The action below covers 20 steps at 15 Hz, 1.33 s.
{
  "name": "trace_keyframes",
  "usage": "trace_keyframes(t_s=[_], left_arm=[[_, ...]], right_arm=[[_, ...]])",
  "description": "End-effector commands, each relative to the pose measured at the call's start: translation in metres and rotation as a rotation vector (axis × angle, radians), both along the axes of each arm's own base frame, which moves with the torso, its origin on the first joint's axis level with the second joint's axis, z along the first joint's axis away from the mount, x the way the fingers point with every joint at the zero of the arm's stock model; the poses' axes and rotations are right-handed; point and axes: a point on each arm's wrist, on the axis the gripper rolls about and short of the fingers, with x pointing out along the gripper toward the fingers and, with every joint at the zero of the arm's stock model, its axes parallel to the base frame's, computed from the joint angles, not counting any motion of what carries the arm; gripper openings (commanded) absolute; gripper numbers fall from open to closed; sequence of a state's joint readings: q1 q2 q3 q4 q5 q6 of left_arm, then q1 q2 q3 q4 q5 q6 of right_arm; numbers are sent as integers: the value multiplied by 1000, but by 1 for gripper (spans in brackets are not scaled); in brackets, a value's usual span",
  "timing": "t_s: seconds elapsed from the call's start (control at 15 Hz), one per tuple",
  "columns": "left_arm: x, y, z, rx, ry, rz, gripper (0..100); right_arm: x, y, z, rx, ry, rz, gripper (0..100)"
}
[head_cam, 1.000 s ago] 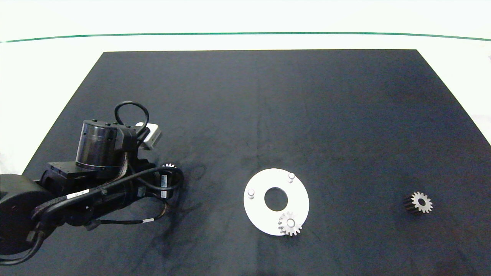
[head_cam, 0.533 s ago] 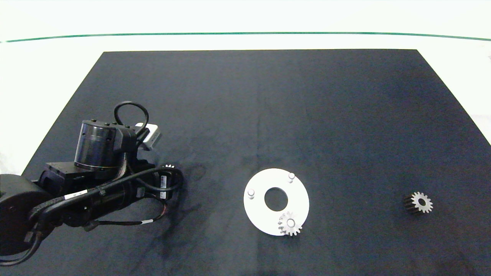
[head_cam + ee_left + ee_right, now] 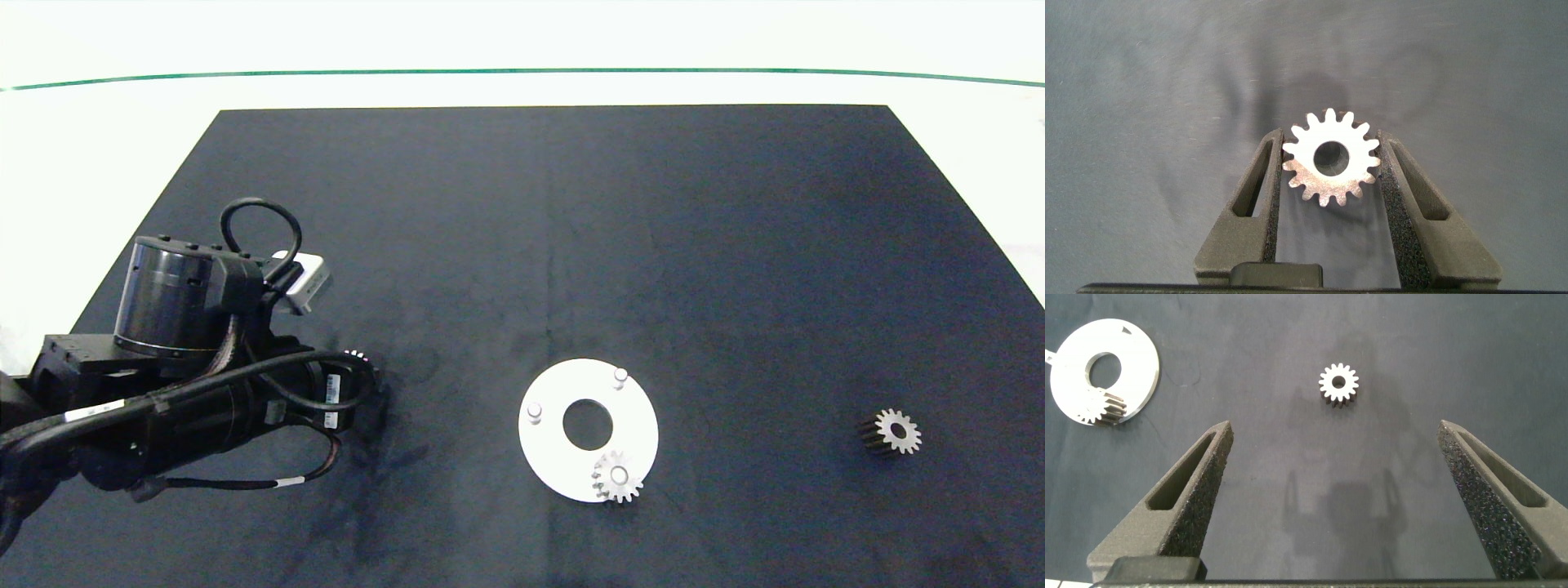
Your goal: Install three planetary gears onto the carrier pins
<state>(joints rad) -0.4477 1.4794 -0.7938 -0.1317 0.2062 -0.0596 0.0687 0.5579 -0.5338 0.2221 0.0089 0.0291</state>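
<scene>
My left gripper (image 3: 1331,167) is shut on a silver planetary gear (image 3: 1331,157), held by its toothed rim with the bore facing the wrist camera. In the head view this gear (image 3: 357,355) peeks out at the tip of the left gripper (image 3: 359,366), left of the white carrier disc (image 3: 555,457). Two carrier pins (image 3: 620,376) (image 3: 534,411) stand bare on the disc; a second gear (image 3: 617,476) sits on the near pin. A third gear (image 3: 892,431) lies on the mat at the right. My right gripper (image 3: 1335,429) hangs open above that gear (image 3: 1338,384), with the disc (image 3: 1131,359) off to one side.
A black mat (image 3: 555,229) covers the white table (image 3: 522,86). The left arm's bulk and cables (image 3: 188,367) fill the mat's near left part. The right arm is out of the head view.
The left arm has shifted left and looks a little closer to the head camera, with the gear still between its fingers. The disc and the other two gears have not moved.
</scene>
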Motion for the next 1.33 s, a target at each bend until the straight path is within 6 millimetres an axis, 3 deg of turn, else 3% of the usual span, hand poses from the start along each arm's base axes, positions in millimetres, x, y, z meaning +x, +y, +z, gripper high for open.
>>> trace_keyframes(t_s=[0.07,0.53,0.73,1.07,1.33], left_arm=[[-27,-8,16,2,-40,-47,4],[-72,-57,24,-8,-117,-223,4],[-64,-89,9,-15,-145,-247,4],[-52,-114,-10,10,-139,-245,4],[-54,-128,-7,-1,-158,-267,4]], right_arm=[[0,0,0,0,-1,1,100],[-2,0,-1,0,-1,2,100],[-4,0,0,1,-13,1,100],[-5,0,0,3,-14,3,100],[-5,0,0,5,-16,6,100]])
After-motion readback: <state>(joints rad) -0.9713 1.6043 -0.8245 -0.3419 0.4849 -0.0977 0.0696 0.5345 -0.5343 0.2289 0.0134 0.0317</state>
